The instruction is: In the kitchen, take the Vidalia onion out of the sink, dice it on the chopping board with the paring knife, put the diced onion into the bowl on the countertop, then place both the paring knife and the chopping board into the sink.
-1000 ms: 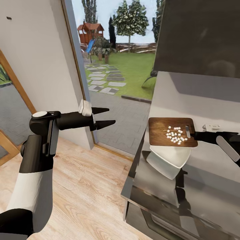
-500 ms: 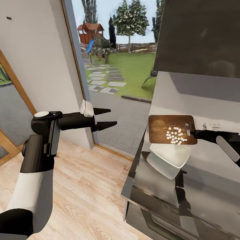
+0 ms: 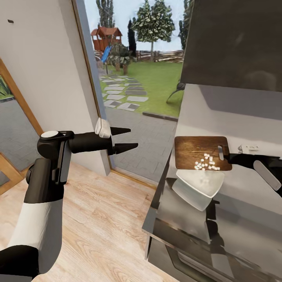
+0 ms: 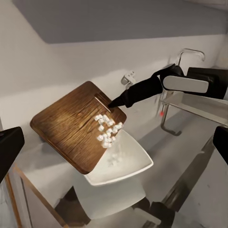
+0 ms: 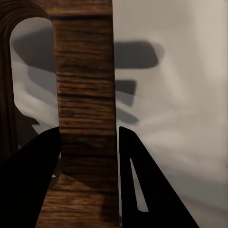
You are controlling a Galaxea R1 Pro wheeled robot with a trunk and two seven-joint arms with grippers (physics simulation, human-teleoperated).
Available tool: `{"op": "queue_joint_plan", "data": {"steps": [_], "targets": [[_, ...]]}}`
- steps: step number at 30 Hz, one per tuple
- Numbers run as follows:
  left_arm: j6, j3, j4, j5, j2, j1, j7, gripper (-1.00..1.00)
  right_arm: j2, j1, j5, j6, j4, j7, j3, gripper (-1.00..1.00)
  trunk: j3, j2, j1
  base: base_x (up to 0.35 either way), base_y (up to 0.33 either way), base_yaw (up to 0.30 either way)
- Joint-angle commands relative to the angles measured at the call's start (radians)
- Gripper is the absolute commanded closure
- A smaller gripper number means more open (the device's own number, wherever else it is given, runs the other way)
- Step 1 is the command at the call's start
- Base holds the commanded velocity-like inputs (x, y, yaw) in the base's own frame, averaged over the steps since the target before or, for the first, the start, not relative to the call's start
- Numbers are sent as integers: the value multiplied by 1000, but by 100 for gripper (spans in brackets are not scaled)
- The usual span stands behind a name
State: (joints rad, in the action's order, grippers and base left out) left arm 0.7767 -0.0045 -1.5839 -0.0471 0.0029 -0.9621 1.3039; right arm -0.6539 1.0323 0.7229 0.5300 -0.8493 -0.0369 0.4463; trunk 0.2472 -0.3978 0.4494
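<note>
Head view, right hand gripping tilted chopping board

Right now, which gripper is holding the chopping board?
The right gripper: its fingers clamp the chopping board at the slot end, tilting it over the bowl. The left gripper is open, holding nothing.

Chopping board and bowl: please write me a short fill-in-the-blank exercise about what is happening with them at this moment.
1. The right pincer grips the chopping board at the end with the slot ____.
2. The diced onion lies near the board's lower edge, just above the white ____.
3. The left pincer is open and holds ____.
4. In the left wrist view, the board is ____ rather than level.

Missing words: handle; bowl; nothing; tilted
</note>
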Motion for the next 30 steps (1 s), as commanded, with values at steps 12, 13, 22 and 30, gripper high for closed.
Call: {"op": "queue_joint_plan", "data": {"steps": [12,13,22,30], "targets": [[9,0,-1,-5,0,-1,5,-100,-1,2,0,2,3,-2,5,100,2,-2,1,0,0,0],[9,0,-1,-5,0,-1,6,-100,-1,2,0,3,3,-2,5,100,2,-2,1,0,0,0],[9,0,-1,-5,0,-1,6,-100,-1,2,0,2,3,-1,5,100,2,-2,1,0,0,0],[9,0,-1,-5,0,-1,5,-100,-1,2,0,2,3,-2,5,100,2,-2,1,0,0,0]]}}
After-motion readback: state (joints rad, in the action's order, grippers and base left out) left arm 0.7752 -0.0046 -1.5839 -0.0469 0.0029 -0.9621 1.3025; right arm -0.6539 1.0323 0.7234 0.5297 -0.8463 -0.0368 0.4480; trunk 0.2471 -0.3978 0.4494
